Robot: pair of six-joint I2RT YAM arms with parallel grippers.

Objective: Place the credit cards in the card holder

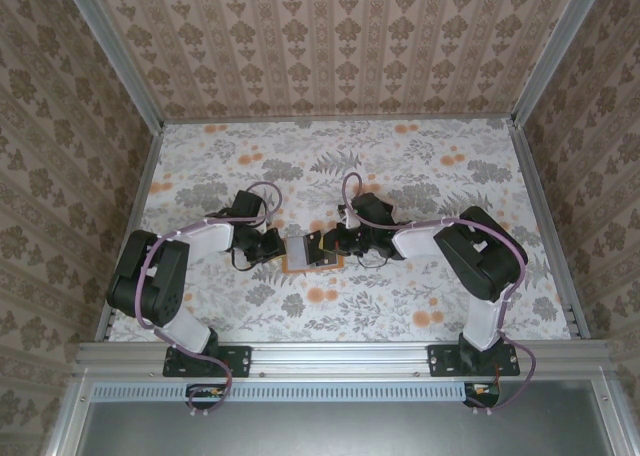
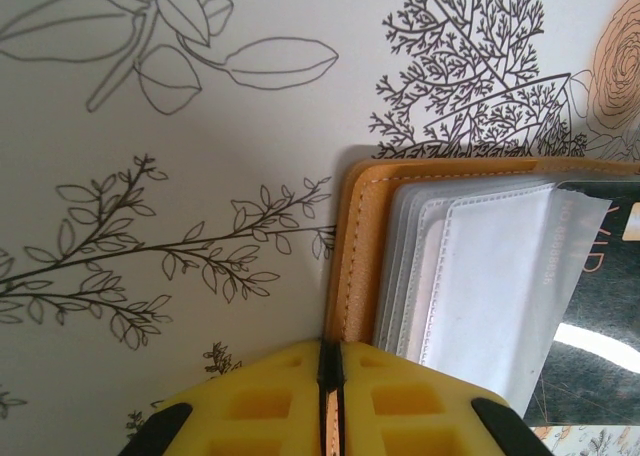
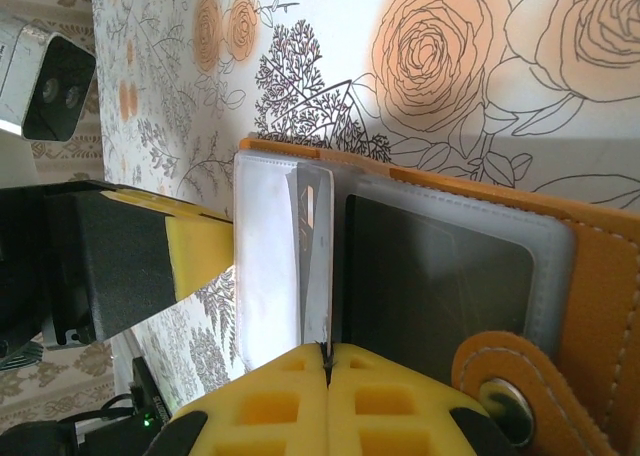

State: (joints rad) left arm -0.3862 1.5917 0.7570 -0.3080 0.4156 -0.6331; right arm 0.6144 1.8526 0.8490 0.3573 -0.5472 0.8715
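card holder (image 1: 301, 252) (image 2: 352, 246) lies open, grey sleeves up, orange cover down, mid-table a bit toward the near edge, between the two grippers. Opened out, its long axis runs left-right across the table and the fold runs near-far. snap tab (image 3: 500, 396) sits at the right arm's end. black card (image 3: 435, 266) (image 2: 600, 326) is inside a clear sleeve on the right half.

left gripper (image 2: 330, 361) (image 1: 272, 246): yellow fingers pressed together, pinching the orange cover edge at the left end. right gripper (image 3: 327, 361) (image 1: 330, 244): fingers pressed together on a thin pale leaf (image 3: 312, 246) that stands on edge at the fold; can't tell whether it is a sleeve or a card.

table (image 1: 420, 166): white cloth, grey leaf and fern print, orange roses, flat. Patterned beige wallpaper walls (image 1: 330, 46) on three sides, metal rail (image 1: 340, 356) along the near edge with both arm bases on it.
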